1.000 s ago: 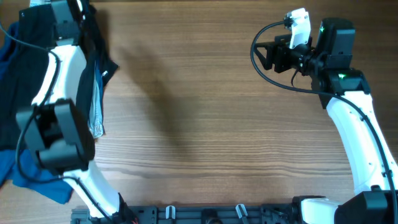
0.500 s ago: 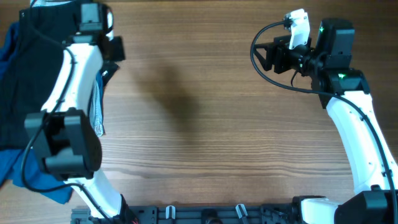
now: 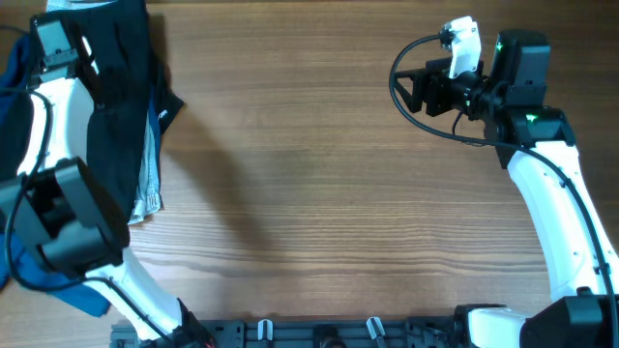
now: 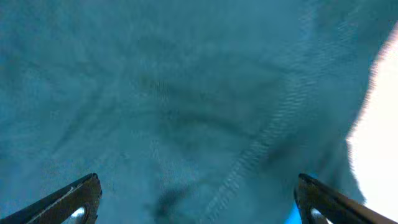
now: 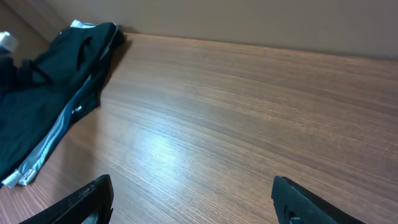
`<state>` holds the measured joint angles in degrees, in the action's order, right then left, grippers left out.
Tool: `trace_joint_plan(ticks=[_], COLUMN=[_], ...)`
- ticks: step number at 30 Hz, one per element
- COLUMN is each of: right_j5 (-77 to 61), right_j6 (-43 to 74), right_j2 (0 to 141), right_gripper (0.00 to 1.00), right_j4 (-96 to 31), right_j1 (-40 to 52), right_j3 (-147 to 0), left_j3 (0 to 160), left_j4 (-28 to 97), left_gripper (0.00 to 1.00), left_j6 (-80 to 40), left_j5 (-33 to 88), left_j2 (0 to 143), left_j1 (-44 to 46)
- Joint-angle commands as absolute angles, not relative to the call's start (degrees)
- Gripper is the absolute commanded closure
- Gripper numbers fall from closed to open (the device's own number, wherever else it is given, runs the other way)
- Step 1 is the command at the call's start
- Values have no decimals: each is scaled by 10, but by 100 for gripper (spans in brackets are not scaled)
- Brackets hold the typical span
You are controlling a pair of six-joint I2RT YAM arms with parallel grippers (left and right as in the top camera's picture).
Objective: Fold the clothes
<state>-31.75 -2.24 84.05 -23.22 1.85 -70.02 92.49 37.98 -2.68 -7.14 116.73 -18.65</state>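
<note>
The clothes, black shorts (image 3: 124, 106) with a pale grey lining strip (image 3: 150, 184) along one edge, lie crumpled at the table's far left; the right wrist view shows the shorts (image 5: 56, 74) at its upper left. My left gripper (image 3: 50, 37) hangs over the back left corner. In its wrist view the left gripper (image 4: 199, 202) stands wide open above deep blue cloth (image 4: 186, 99), with nothing between the jaws. My right gripper (image 3: 416, 87) is held above bare table at the back right. That right gripper (image 5: 196, 199) is open and empty, far from the shorts.
Deep blue cloth (image 3: 14, 77) lies left of the shorts, and more blue fabric (image 3: 58, 280) sits at the front left beneath the left arm. Bare wood table (image 3: 319, 193) stretches between the two arms.
The left gripper has opened wide and swung from the shorts' right edge back to the far left, over the blue cloth. The shorts lie free. The right arm has stayed put.
</note>
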Motion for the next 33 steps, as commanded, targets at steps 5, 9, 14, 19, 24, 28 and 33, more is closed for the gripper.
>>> trace_joint_plan(ticks=[5, 9, 14, 19, 24, 28, 33], right_j5=[-331, -331, -329, -329, -329, -329, -329], right_j6=[-30, -30, -30, -30, -30, -30, -30], right_j2=[847, 847, 847, 847, 847, 847, 847], right_gripper=[17, 17, 17, 17, 17, 17, 18], right_j4=[-232, -232, -232, -232, -232, -232, -232], right_j1=[21, 21, 21, 21, 21, 21, 21], right_j3=[-710, -710, -710, -710, -710, -710, -710], left_j3=[927, 927, 927, 927, 927, 927, 927], left_j4=[370, 377, 380, 372, 372, 370, 376], left_gripper=[8, 9, 31, 76, 95, 96, 96], left_j6=[58, 76, 84, 81, 81, 70, 52], left_j5=[29, 31, 32, 32, 32, 31, 32], left_j2=[1240, 1242, 1262, 1263, 1245, 1220, 1170], left_j1=[-189, -183, -183, -185, -185, -185, -180])
